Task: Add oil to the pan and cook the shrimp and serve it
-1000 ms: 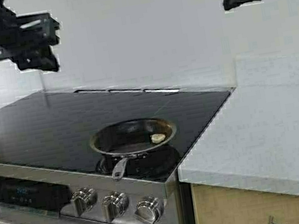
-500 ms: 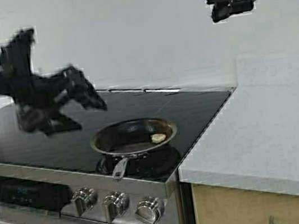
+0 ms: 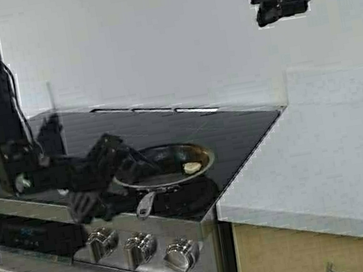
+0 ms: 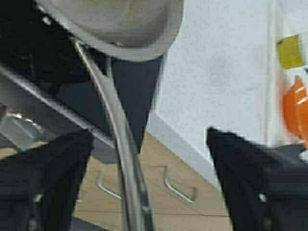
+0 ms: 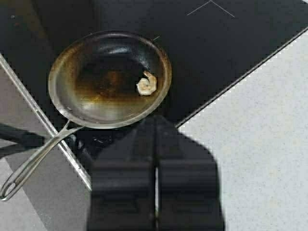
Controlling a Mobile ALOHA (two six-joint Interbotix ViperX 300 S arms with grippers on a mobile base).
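Note:
The steel pan [image 3: 161, 161] sits on the black cooktop's front burner with the pale curled shrimp [image 3: 192, 167] at its right side. My left gripper [image 3: 131, 185] is low at the stove's front edge. It is open around the pan's handle [image 3: 145, 205]. In the left wrist view the handle [image 4: 120, 144] runs between the spread fingers [image 4: 53, 168], under the pan's underside [image 4: 120, 24]. My right gripper [image 3: 279, 13] hangs high above, shut and empty. Its view looks down on the pan [image 5: 96, 103] and shrimp [image 5: 147, 84]. The oil dispenser is not identifiable.
Stove knobs [image 3: 140, 246] line the front panel below the pan. A white counter [image 3: 324, 162] lies to the right, with wooden drawers and handles [image 4: 178, 190] beneath. An orange thing [image 4: 294, 110] and a yellowish thing [image 4: 290, 52] show blurred in the left wrist view.
My left arm has swung down from high at the upper left to the pan's handle at the stove front. The right gripper, pan and shrimp have stayed put.

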